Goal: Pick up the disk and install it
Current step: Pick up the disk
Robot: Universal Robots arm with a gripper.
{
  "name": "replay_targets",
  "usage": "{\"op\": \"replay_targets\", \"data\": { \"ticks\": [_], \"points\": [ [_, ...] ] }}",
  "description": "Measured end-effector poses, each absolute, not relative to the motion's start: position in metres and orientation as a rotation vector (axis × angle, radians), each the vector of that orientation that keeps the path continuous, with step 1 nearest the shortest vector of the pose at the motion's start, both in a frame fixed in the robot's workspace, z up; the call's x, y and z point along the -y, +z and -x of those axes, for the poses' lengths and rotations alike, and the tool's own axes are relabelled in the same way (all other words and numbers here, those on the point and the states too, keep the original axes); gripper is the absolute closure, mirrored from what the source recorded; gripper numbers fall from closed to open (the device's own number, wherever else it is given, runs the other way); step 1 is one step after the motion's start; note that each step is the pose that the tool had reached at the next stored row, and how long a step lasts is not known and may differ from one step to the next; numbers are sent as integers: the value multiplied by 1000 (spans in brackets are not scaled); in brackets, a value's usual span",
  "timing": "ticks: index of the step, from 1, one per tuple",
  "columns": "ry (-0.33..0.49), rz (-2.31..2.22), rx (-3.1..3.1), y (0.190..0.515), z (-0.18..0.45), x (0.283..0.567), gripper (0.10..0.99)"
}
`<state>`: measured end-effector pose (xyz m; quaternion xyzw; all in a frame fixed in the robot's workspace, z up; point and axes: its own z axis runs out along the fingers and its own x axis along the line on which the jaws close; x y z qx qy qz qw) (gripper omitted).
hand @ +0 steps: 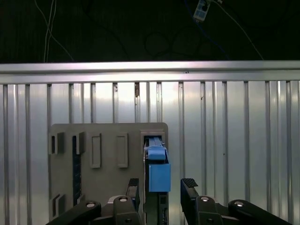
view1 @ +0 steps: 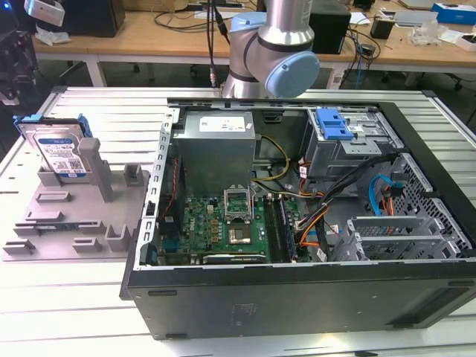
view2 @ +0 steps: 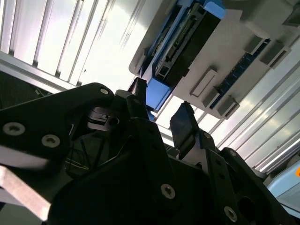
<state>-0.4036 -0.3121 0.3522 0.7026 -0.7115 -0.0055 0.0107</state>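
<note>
A slatted metal table (view1: 74,312) is carrying everything. An open case (view1: 297,297) is lying on its side across the middle and the exterior view's right, with its boards and cables showing. The arm (view1: 274,44) is rising past the case's far edge. On the exterior view's left, just beside the case, a grey fixture (view1: 67,223) is lying flat on the table. The disk (view1: 59,149) is standing upright on edge at the fixture's far end. Its label is facing the camera, and a grey post (view1: 92,160) is standing just beside it on the near side. In the first wrist view the gripper (hand: 161,186) is hanging over the disk with its jaws apart. One finger (hand: 189,185) is sitting on either side of the blue carrier end, with a gap showing on each side, and nothing is being gripped.
</note>
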Motion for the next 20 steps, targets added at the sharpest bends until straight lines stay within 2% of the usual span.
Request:
{"op": "replay_targets", "data": {
  "ticks": [20],
  "points": [
    [-17, -2190, 2222, 338, 405, 312, 604]
  ]
}}
